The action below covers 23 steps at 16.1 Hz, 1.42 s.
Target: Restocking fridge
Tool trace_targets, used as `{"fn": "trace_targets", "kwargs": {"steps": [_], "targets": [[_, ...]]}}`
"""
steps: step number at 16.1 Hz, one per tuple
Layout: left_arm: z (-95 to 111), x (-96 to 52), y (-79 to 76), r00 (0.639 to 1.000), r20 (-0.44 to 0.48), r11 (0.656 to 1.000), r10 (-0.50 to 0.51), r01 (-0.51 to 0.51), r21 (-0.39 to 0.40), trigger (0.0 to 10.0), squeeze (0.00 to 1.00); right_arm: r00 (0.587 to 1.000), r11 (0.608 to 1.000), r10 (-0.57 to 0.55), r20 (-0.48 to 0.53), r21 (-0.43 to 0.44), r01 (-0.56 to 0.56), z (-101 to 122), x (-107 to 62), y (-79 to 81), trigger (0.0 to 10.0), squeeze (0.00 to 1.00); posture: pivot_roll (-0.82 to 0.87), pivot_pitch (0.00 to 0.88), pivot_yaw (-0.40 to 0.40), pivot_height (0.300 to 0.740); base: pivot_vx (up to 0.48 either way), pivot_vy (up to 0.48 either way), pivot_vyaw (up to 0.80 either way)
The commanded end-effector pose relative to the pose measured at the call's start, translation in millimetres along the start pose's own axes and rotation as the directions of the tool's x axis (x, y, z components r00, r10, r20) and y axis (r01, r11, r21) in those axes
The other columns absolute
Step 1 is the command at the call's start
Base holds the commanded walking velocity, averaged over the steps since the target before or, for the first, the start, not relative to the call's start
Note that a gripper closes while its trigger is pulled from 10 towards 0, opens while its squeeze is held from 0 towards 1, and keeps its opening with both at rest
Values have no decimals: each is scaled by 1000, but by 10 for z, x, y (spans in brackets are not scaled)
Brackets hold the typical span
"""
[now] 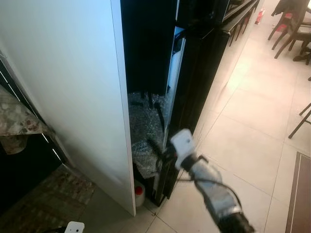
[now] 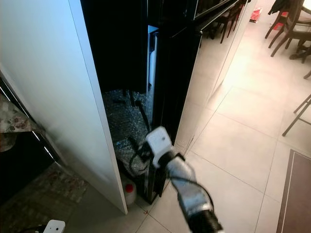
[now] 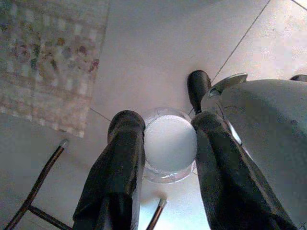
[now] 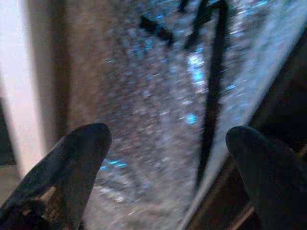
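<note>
Left pincer (image 3: 163, 158) clamps a white-lidded jar (image 3: 169, 143).

Pale glossy floor tiles (image 1: 252, 121) cover the room, with bright light reflecting off them toward the far right. Dark wooden chairs (image 1: 291, 24) stand at the far right, and another chair's thin legs (image 1: 301, 119) show at the right edge. A dark mat (image 1: 299, 194) lies on the near right floor. On the left rises a tall white panel (image 1: 68, 87); beside it hangs a floral cloth (image 1: 17, 121), and a patterned rug (image 1: 46, 204) covers the near left floor.
</note>
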<state>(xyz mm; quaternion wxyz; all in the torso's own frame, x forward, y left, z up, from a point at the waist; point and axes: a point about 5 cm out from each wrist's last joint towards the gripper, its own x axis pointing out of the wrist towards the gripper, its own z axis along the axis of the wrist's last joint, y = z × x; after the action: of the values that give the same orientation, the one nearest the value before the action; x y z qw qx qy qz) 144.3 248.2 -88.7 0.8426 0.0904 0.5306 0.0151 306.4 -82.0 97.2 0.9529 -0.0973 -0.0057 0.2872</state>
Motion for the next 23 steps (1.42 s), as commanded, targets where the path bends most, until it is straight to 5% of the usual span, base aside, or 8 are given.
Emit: {"fn": "trace_targets", "kwargs": {"steps": [1, 5, 10, 14, 17, 19, 21, 23], "targets": [[-55, -3, -23, 1000, -20, 1000, -6, 6, 9, 10000, 0, 1000, 1000, -28, -3, -6, 28, -18, -7, -79, 10000, 0, -27, 0, -45, 740, 0, 0, 0], [-143, -4, -124, 999, -35, 1000, -17, 18, 10, 10000, 0, 994, 994, -106, -13, -19, 105, -66, -67, -247, 10000, 0, -28, 0, -44, 740, 0, 0, 0], [-107, -2, -90, 999, -33, 1000, -11, 11, 16, 10000, 0, 895, 897, -443, -60, -30, 442, -228, -566, -826, 10000, 0, -34, 0, -42, 740, 0, 0, 0], [-80, -1, -64, 999, -30, 999, -11, 12, 29, 10000, 0, 712, 726, -686, -146, -89, 682, -507, -1223, -1179, 10000, 0, -44, 0, -40, 740, 0, 0, 0], [-78, 0, -69, 999, -30, 999, -14, 15, 35, 10000, 0, 502, 537, -836, -222, -141, 832, -748, -1659, -1300, 10000, 0, -55, 0, -37, 740, 0, 0, 0], [-79, 0, -68, 999, -30, 999, -13, 15, 36, 10000, 0, 453, 496, -856, -249, -153, 855, -811, -1741, -1308, 10000, 0, -53, 0, -37, 740, 0, 0, 0], [-91, 1, -92, 999, -31, 999, -15, 16, 35, 10000, 0, 349, 411, -885, -310, -165, 897, -957, -1905, -1285, 10000, 0, -50, 0, -37, 740, 0, 0, 0], [-107, 4, -146, 999, -34, 999, -21, 22, 35, 10000, 0, 330, 399, -878, -347, -148, 905, -1045, -1910, -1213, 10000, 0, -50, 0, -33, 740, 0, 0, 0]]}}
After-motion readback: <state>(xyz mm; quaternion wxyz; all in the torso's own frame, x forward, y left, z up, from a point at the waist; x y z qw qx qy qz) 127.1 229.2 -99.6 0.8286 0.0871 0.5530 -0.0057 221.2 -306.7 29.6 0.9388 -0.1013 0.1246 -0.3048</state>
